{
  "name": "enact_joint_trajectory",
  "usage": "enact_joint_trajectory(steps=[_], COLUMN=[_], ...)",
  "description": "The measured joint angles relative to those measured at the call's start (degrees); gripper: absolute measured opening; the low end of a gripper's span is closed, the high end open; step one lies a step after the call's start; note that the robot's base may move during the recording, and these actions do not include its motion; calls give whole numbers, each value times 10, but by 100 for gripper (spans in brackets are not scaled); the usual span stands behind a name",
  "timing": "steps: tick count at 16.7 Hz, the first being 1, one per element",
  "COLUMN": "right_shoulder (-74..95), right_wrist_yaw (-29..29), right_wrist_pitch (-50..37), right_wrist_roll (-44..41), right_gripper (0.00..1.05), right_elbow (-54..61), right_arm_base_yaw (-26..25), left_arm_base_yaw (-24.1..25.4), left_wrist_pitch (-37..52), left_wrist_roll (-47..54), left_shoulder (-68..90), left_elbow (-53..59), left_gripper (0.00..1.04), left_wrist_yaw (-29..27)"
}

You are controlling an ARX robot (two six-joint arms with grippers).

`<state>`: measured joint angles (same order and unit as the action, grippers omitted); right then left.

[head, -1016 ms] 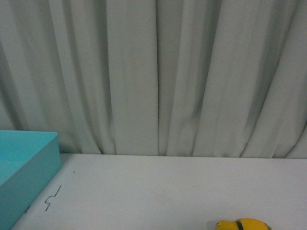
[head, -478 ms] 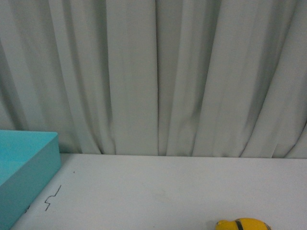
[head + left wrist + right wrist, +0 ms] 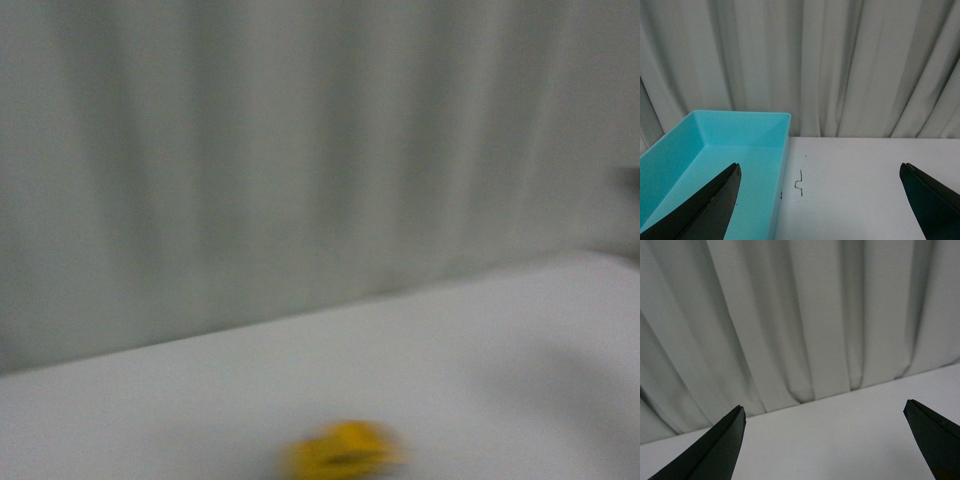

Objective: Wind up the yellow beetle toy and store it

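The front view is heavily blurred; the yellow beetle toy shows as a yellow smear on the white table near the bottom edge. Only a dark blurred bit of my right arm appears in that view, at the right edge. In the left wrist view my left gripper is open, its black fingers spread wide above the table and the edge of a turquoise bin, with nothing between them. In the right wrist view my right gripper is also open over bare white table, holding nothing. The toy is out of sight in both wrist views.
The turquoise bin stands open and empty beside a small black squiggle mark on the white table. Grey pleated curtains hang right behind the table's far edge.
The front view has swung and blurred: the toy now appears further left, the table edge looks tilted, and the turquoise bin has left that view.
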<state>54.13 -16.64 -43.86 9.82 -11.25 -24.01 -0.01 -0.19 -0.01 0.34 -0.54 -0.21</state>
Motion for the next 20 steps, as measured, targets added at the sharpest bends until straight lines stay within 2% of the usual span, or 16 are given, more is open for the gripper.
enact_joint_trajectory(steps=[1, 2, 3, 4, 9, 10, 12, 15, 18, 20], right_shoulder=[81, 199, 296, 336, 412, 433, 502, 603, 678, 714], right_wrist_yaw=[-21, -44, -93, -130, -237, -274, -361, -351, -321, -298], right_wrist_pitch=[-42, -64, -37, -10, 84, 131, 349, 624, 810, 880], right_wrist_roll=[-2, -19, -51, -76, -177, -224, -420, -709, -932, -1035], right_gripper=[98, 98, 98, 98, 98, 98, 98, 98, 98, 98], right_elbow=[-40, -120, -212, -261, -364, -394, -507, -648, -718, -751], right_arm_base_yaw=[8, 50, 105, 130, 170, 173, 163, 145, 153, 167], left_arm_base_yaw=[0, 0, 0, 0, 0, 0, 0, 0, 0, 0], left_wrist_pitch=[0, 0, 0, 0, 0, 0, 0, 0, 0, 0], left_wrist_roll=[0, 0, 0, 0, 0, 0, 0, 0, 0, 0], left_shoulder=[0, 0, 0, 0, 0, 0, 0, 0, 0, 0], left_elbow=[0, 0, 0, 0, 0, 0, 0, 0, 0, 0], left_gripper=[98, 98, 98, 98, 98, 98, 98, 98, 98, 98], left_wrist_yaw=[2, 2, 2, 2, 2, 2, 2, 2, 2, 2])
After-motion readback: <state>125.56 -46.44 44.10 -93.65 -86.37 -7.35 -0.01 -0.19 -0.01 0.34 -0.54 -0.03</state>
